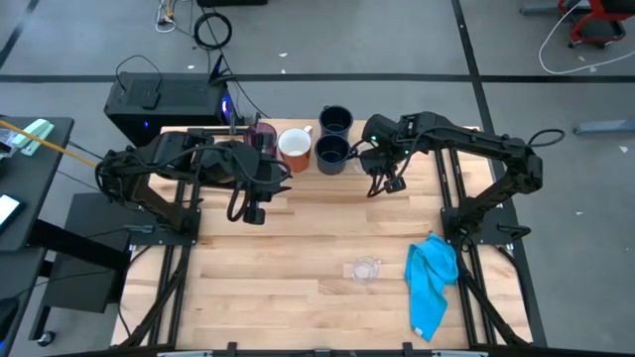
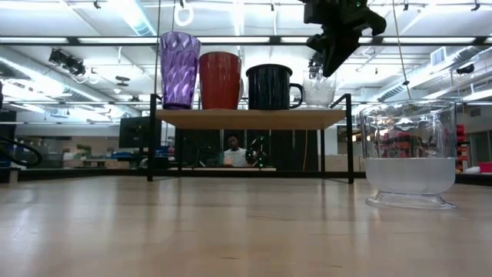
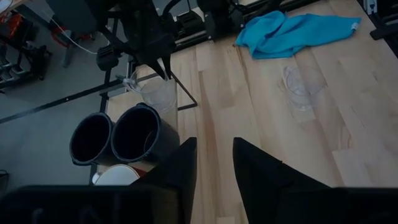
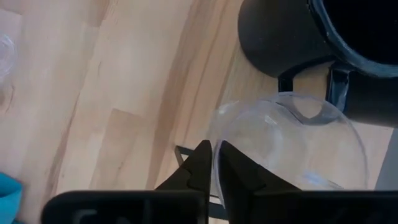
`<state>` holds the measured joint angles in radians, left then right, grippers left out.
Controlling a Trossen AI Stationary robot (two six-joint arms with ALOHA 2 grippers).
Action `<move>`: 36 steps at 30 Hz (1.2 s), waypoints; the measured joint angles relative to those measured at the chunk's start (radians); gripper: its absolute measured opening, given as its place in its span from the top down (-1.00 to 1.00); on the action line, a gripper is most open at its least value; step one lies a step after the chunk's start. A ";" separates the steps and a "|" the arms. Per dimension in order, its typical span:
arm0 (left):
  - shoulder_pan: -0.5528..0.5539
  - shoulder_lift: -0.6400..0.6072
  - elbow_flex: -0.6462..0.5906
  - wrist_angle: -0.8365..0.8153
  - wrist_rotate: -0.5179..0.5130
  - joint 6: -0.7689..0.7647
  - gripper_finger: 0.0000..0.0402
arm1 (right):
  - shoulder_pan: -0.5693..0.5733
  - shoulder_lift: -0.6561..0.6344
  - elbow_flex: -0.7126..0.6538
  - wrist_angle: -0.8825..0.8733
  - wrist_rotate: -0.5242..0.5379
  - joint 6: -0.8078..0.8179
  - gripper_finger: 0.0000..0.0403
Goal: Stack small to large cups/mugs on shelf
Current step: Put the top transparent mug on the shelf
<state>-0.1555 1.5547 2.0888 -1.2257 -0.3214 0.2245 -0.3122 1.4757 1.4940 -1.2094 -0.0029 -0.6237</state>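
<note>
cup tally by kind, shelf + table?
Purple tumbler: 1
Orange-brown mug: 1
Dark navy mugs: 2
Clear glasses: 2, one on the shelf at the right gripper, one on the table
Total: 6

Both arms are dark, nearly black, built of slim tube links joined by chunky rounded joints. Looped black cables run along the left arm [image 1: 189, 164]. The right arm [image 1: 466, 144] shows a small green light near its wrist, at about 9 o'clock from its elbow. The fingers [image 3: 261, 171] are flat, matte black wedges tapering to blunt tips; the right gripper's fingers [image 4: 200, 163] look alike.
</note>
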 joint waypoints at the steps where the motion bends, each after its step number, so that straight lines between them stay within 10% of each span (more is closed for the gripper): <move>1: 0.000 0.000 0.000 -0.003 0.000 0.000 0.45 | 0.000 0.001 -0.001 -0.002 0.007 0.002 0.82; 36: 0.000 0.000 0.000 -0.015 0.000 -0.005 0.45 | 0.000 -0.004 -0.001 0.036 0.111 0.081 0.45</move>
<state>-0.1557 1.5547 2.0888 -1.2407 -0.3212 0.2192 -0.3122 1.4719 1.4929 -1.1736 0.1085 -0.5423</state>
